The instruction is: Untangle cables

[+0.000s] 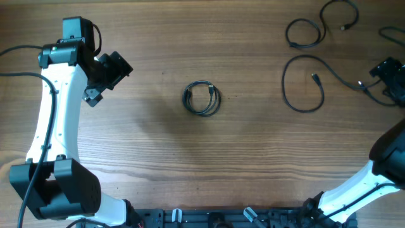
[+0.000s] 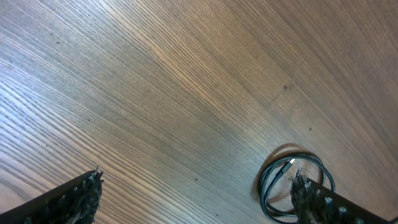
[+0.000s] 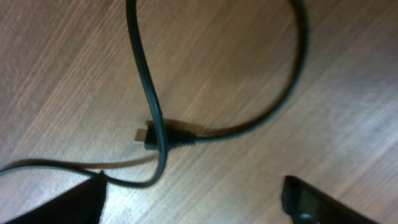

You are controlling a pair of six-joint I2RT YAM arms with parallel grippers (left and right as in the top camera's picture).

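A small coil of thin black cable (image 1: 202,99) lies at the table's middle. It shows again in the left wrist view as the coil (image 2: 277,186), partly behind one finger (image 2: 317,200). My left gripper (image 1: 104,79) hangs well to the coil's left, jaws wide open and empty (image 2: 196,200). Loose cables lie at the right: one wide loop (image 1: 284,85) and another with its plug (image 1: 345,27) at the far edge. My right gripper (image 1: 383,79) stands open over a loose cable's plug (image 3: 155,134). The cord (image 3: 134,182) runs past the left finger (image 3: 65,202), not clamped.
The wooden table (image 1: 209,164) carries nothing else. My left arm's white link (image 1: 54,120) runs along the left side. At the bottom right corner stands the right arm's base (image 1: 354,196). A further black cord (image 1: 392,35) shows at the right edge.
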